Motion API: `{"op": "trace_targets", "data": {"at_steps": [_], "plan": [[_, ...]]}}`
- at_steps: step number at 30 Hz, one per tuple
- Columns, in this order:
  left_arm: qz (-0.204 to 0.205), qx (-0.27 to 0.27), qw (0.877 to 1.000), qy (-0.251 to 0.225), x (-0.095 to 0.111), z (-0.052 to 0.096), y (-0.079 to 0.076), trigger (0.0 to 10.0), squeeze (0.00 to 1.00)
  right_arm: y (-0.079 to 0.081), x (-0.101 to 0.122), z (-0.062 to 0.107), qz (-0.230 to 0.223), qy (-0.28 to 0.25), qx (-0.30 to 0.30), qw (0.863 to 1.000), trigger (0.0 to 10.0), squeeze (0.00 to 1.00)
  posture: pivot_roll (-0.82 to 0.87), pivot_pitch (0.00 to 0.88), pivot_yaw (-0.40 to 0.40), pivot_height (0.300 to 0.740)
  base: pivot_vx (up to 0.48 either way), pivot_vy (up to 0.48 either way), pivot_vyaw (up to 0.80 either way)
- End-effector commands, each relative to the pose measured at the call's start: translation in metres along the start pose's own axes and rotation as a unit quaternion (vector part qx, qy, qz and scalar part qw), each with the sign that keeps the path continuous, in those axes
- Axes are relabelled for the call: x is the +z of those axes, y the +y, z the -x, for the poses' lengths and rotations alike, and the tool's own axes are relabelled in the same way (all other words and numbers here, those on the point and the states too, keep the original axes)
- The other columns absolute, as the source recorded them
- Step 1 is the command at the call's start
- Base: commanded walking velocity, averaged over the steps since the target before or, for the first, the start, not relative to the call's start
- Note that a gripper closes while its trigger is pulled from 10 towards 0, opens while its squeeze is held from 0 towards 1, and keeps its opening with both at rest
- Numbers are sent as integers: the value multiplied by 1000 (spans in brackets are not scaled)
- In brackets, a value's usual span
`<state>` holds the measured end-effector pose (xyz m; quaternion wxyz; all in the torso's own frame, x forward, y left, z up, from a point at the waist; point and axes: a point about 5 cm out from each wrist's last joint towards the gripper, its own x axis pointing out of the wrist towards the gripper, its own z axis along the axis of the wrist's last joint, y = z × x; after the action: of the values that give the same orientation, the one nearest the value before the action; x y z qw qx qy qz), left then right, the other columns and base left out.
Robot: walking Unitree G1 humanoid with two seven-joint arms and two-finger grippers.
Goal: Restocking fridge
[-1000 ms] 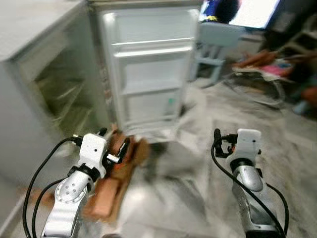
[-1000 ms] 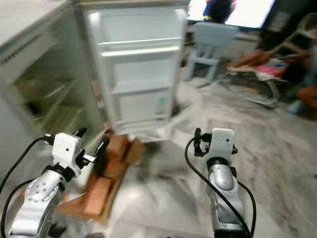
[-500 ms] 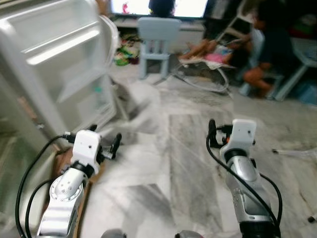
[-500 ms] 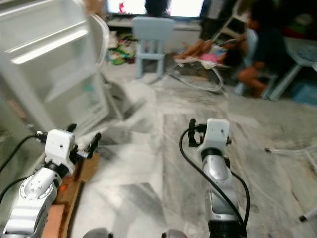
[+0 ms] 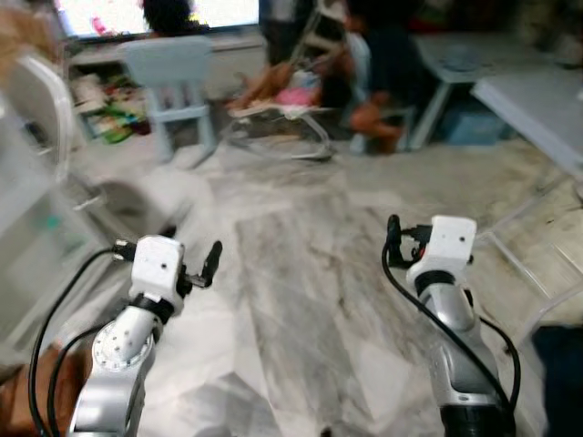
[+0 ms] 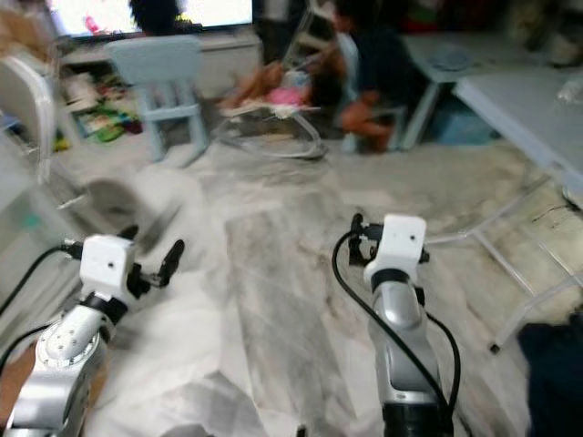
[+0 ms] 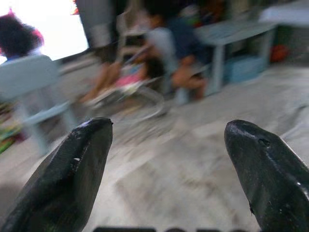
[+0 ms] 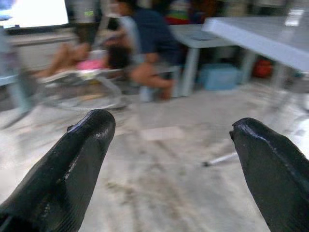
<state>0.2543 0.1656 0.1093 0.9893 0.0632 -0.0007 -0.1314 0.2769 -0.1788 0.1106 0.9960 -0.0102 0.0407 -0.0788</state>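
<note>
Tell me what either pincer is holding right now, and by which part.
Nothing. The left pincer and the right pincer are both open and empty above the marble floor.

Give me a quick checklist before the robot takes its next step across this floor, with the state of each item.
1. Left end effector empty and open: ok, fingers apart, nothing between them.
2. Right end effector empty and open: ok.
3. Floor just ahead free of obstacles: ok, bare marble between the arms.
4. People at a safe distance: cannot tell; a person sits on a small blue chair ahead by the bouncer.
5. Table and its legs on the robot's right: not ok, close to the path.
6. Picture sharp enough to judge: not ok, the head views are blurred.
</note>
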Motion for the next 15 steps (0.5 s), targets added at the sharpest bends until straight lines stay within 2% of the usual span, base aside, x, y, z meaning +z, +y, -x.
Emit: {"op": "trace_targets", "data": {"at_steps": [1, 6, 9, 15], "plan": [[7, -16, 1000, -3, 0, -6, -8, 10000, 0, -4, 3, -1, 2, -7, -13, 1000, 10000, 0, 41, 43, -32, 740, 480, 0, -800], [29, -8, 1000, 5, -7, -8, -11, 10000, 0, -2, -4, 0, 0, 0, -11, 1000, 10000, 0, 29, 43, -11, 740, 480, 0, -800], [21, -27, 999, 11, -11, -9, -18, 10000, 0, 0, -8, 1, 0, 3, -8, 1000, 10000, 0, 29, 36, -12, 740, 480, 0, -800], [17, -31, 999, -23, 7, -22, -23, 10000, 0, -3, 2, -6, 1, -16, -15, 1000, 10000, 0, 27, 42, -16, 740, 480, 0, -800]]}}
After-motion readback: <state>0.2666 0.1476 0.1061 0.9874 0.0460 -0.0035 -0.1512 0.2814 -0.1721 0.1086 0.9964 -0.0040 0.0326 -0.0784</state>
